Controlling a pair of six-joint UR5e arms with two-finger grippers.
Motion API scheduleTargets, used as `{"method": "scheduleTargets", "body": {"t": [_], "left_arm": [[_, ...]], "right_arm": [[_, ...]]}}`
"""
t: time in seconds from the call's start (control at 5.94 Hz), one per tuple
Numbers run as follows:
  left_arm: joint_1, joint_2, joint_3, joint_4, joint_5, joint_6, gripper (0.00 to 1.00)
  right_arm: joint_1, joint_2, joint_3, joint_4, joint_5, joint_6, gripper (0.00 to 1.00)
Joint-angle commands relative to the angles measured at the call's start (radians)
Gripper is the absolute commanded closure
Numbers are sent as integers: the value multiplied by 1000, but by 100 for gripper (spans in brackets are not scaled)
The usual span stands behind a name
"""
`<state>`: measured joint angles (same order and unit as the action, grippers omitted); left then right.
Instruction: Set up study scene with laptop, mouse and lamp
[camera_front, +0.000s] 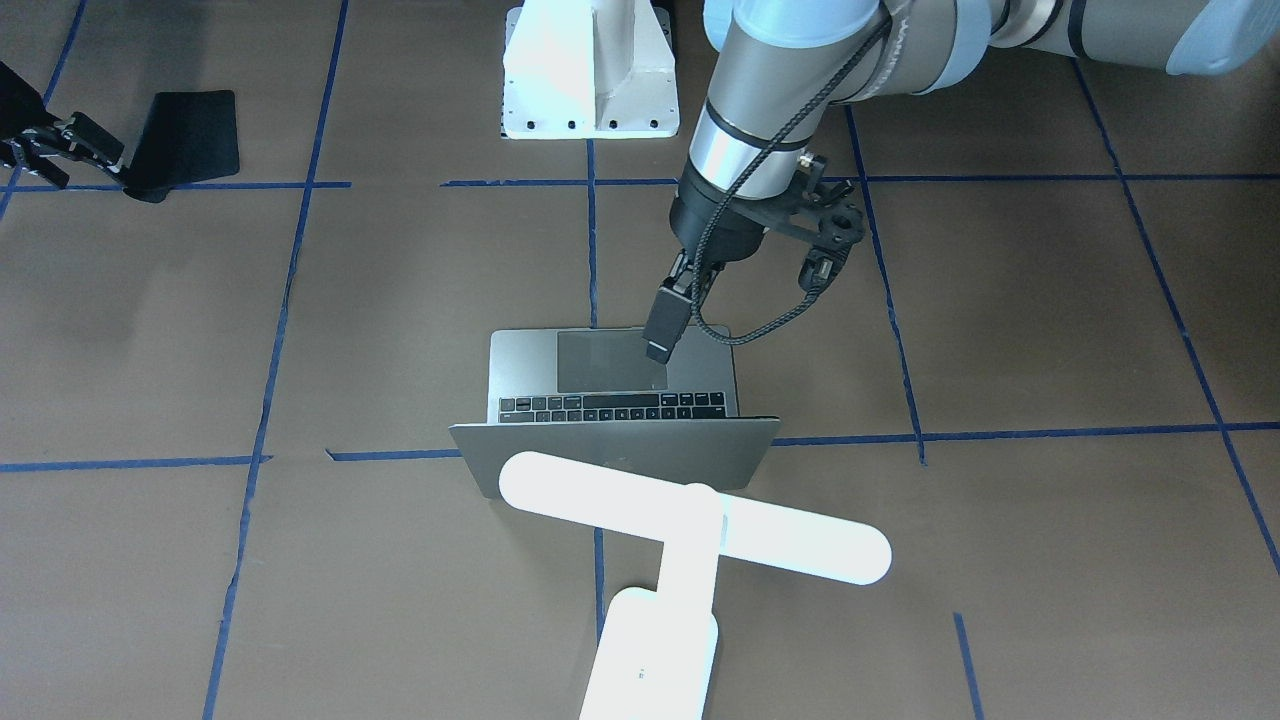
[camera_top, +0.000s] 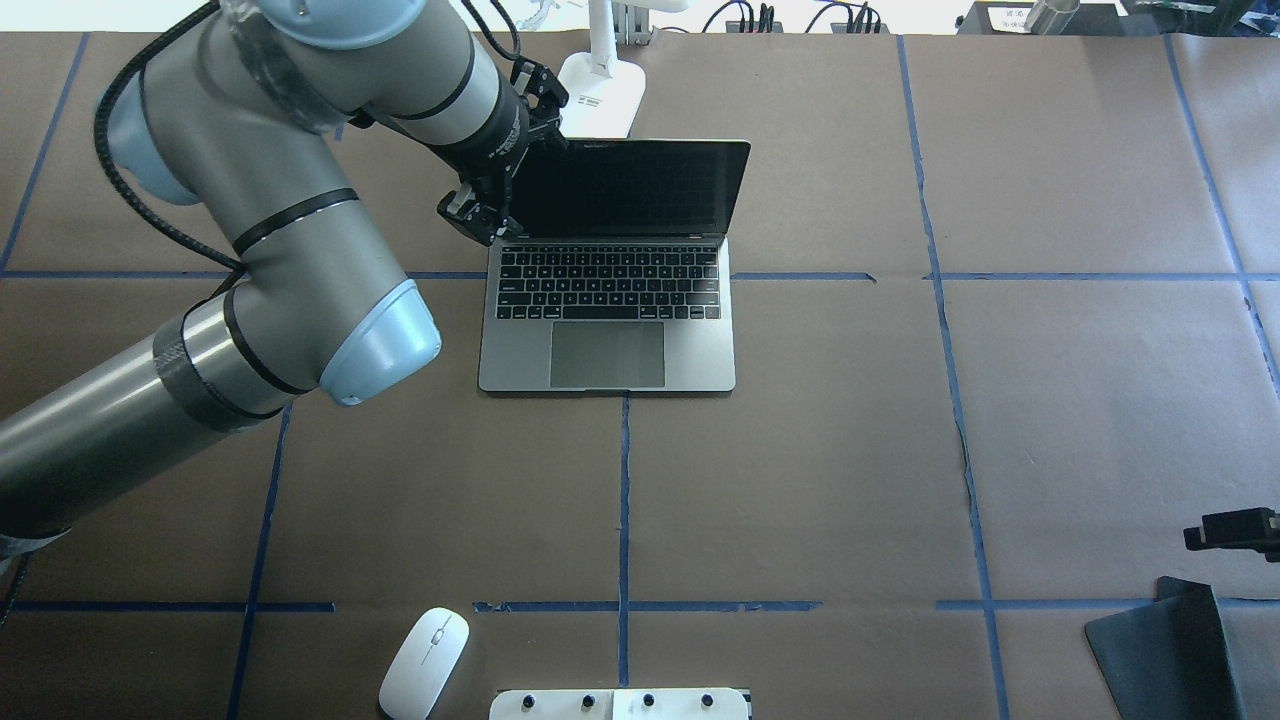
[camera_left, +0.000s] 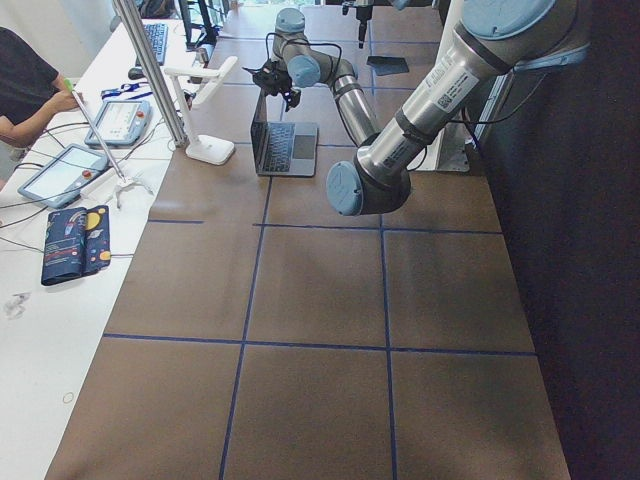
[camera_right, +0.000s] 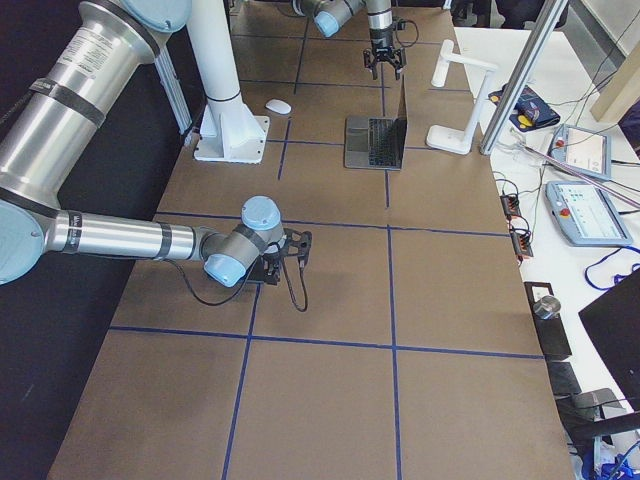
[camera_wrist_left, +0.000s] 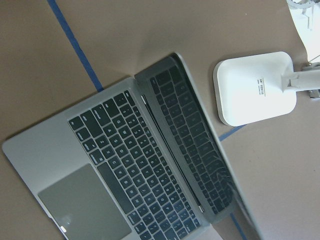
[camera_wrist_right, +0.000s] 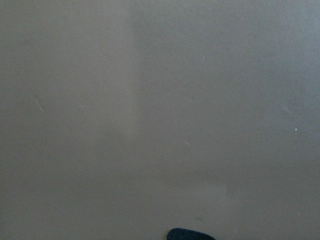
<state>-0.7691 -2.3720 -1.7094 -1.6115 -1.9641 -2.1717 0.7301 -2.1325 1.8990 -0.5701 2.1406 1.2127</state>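
Observation:
The grey laptop (camera_top: 607, 300) stands open at the table's middle, its screen dark. It also shows in the left wrist view (camera_wrist_left: 125, 170). My left gripper (camera_top: 480, 215) hovers by the screen's upper left corner, looks open and holds nothing. In the front view it (camera_front: 665, 330) hangs over the trackpad side. The white lamp (camera_front: 690, 520) stands just behind the laptop's lid, with its base (camera_wrist_left: 255, 87) beside the screen. The white mouse (camera_top: 423, 662) lies near the robot's pedestal. My right gripper (camera_front: 65, 152) is low at the table's corner, looks open and is empty.
A black mouse pad (camera_top: 1165, 650) lies partly curled up next to the right gripper. The white bolted pedestal (camera_front: 590, 70) stands at the robot's edge. Blue tape lines cross the brown table (camera_top: 800, 450). An operator and control tablets are past the far edge (camera_left: 60, 170).

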Motion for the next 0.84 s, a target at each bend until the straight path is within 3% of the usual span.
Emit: {"method": "scheduleTargets", "body": {"t": [0.0, 0.34, 0.67], "left_arm": [[2, 33, -15, 2, -1, 48, 1], [8, 48, -21, 7, -1, 82, 1], [8, 54, -36, 7, -1, 82, 1]], "right_arm": [[-139, -6, -8, 4, -58, 135, 4], [-256, -4, -8, 4, -131, 201, 5], [-262, -16, -15, 4, -143, 202, 8]]}}
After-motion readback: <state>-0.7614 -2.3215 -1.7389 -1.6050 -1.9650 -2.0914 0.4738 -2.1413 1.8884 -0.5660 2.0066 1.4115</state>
